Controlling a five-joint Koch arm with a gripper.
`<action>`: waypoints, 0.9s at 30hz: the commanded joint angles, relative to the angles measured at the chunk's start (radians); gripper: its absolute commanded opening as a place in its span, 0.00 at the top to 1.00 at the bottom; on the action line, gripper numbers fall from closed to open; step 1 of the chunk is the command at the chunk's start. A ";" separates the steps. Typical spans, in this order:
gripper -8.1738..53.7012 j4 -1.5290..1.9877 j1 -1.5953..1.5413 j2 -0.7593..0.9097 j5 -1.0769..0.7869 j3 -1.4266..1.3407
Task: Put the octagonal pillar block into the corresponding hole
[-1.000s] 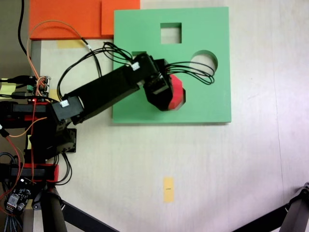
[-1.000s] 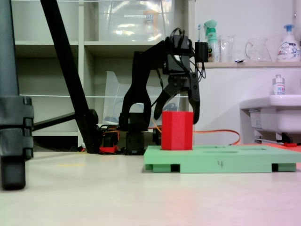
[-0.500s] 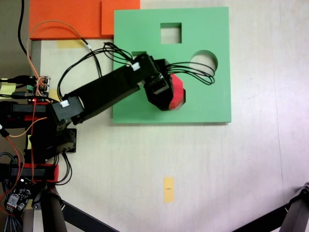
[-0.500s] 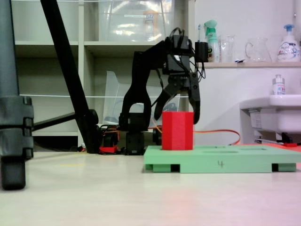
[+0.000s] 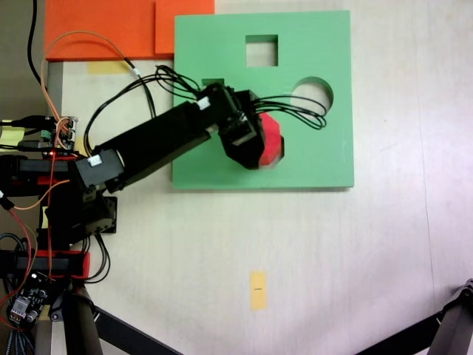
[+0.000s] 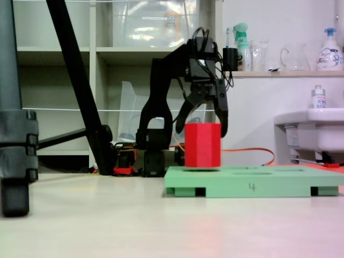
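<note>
The red octagonal pillar block (image 6: 202,146) hangs upright just above the green foam board (image 6: 269,183), with a thin gap and shadow beneath it. My gripper (image 6: 202,133) comes down from above, one finger on each side, and is shut on the block. In the fixed view from above, the gripper (image 5: 255,148) covers most of the block (image 5: 272,139), which sits over the board's (image 5: 318,155) lower middle. The eight-sided hole is hidden beneath the block and the gripper.
The board has a square cutout (image 5: 261,50) and a round cutout (image 5: 314,92); the arm partly covers another cutout (image 5: 213,81). Orange foam sheets (image 5: 103,29) lie at the top left. A yellow tape mark (image 5: 257,288) is on the table. A black tripod leg (image 6: 80,86) stands left.
The block has risen slightly off the board in the gripper's hold. From above, the arm has shifted a little to the left.
</note>
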State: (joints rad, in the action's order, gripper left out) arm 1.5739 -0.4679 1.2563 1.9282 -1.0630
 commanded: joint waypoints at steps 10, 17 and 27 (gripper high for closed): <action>0.56 -0.040 0.018 0.014 -0.018 0.049; 0.56 -0.066 -0.018 -0.026 -0.008 0.051; 0.56 -0.072 -0.040 -0.069 0.014 0.031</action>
State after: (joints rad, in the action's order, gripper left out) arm 1.5478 -0.4863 1.1720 1.9144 -1.0630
